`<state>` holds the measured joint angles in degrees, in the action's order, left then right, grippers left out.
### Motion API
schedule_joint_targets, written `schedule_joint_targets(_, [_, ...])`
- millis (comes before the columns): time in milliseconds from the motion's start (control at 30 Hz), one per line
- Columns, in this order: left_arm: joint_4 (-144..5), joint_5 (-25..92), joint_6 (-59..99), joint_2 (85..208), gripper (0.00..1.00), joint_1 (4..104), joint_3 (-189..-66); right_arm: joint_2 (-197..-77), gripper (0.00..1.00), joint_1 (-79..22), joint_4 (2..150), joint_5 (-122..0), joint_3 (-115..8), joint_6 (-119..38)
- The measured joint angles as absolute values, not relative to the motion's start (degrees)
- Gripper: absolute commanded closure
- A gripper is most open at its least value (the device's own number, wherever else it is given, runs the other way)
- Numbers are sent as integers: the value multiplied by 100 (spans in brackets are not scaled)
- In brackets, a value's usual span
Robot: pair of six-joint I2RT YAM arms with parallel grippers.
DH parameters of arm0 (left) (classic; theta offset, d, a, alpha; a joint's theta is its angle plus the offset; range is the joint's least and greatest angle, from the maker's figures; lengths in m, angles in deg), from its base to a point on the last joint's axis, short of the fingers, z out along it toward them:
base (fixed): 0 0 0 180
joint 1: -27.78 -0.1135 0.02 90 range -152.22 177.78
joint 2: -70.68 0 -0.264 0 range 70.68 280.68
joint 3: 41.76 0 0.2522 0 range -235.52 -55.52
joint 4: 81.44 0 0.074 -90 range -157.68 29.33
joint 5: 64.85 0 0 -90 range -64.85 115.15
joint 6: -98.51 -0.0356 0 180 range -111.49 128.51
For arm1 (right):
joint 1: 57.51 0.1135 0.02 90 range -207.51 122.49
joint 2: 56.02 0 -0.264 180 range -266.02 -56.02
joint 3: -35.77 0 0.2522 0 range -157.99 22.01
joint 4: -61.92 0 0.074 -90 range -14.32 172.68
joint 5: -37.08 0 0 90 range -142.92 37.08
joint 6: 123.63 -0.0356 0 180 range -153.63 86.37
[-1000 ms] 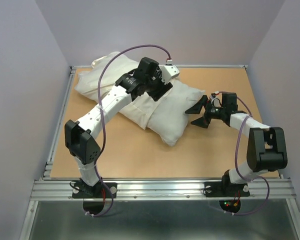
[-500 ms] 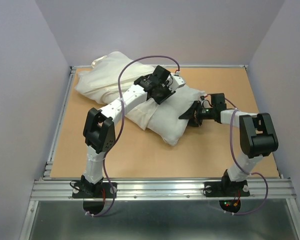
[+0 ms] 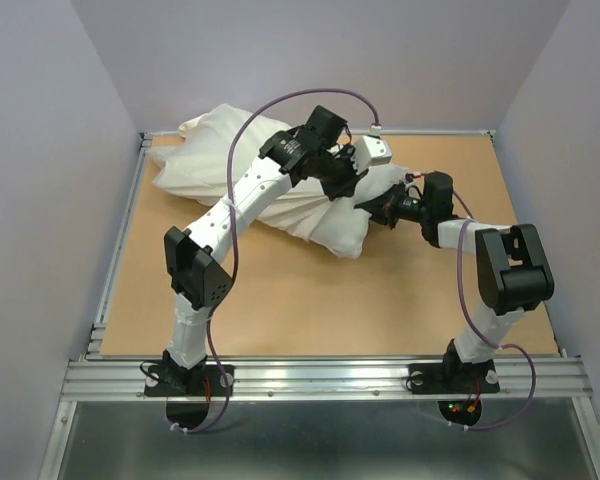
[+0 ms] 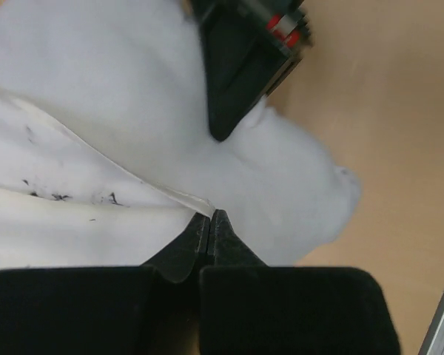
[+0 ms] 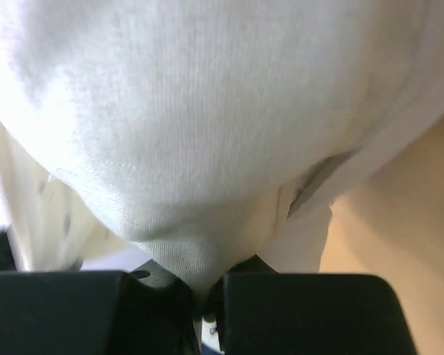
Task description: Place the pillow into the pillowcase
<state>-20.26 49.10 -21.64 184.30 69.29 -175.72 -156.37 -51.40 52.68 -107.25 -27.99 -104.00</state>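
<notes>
The pillow [image 3: 332,228] and the pillowcase [image 3: 212,155] lie together as one long bundle on the far half of the table [image 3: 280,310]. Its long axis runs on a diagonal, from the far-left corner down toward the middle-right. The limp cream pillowcase is heaped at the far-left end. The puffier, cooler white end of the pillow points near-right and ends in a rounded corner just beside the right arm. How much of the pillow sits inside the sleeve cannot be told from above. The left gripper [image 3: 352,185] reaches across the bundle from the left. In the left wrist view its jaws are pressed tight together on the thin hemmed edge of the pillowcase [image 4: 81,222], where that edge crosses the pillow [image 4: 281,177]. The right gripper [image 3: 378,210] meets the same end from the right side. Its wrist view shows the jaws closed to a narrow gap with a fold of white cloth bunched between them – the pillow's by its tone – and a strip of the hem hangs just to the right. The two grippers sit near each other at the near-right end of the bundle.
</notes>
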Motion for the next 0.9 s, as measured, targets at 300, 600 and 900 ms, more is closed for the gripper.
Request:
schedule_joint_targets(300, [-1811, 5847, -1970, 18762, 100, 7074, -19030, -15963, 99, -4480, 2559, -9794, -3085, -13268])
schedule_joint_targets(600, [-1656, 6431, -2330, 18683, 100, 7085, -18564, -16638, 99, -4498, 1742, -9531, -3417, -13801])
schedule_joint_targets(900, [-1053, 6472, -2920, 18421, 48, 7353, -17978, -16883, 99, -4052, 1445, -9846, -3354, -12798])
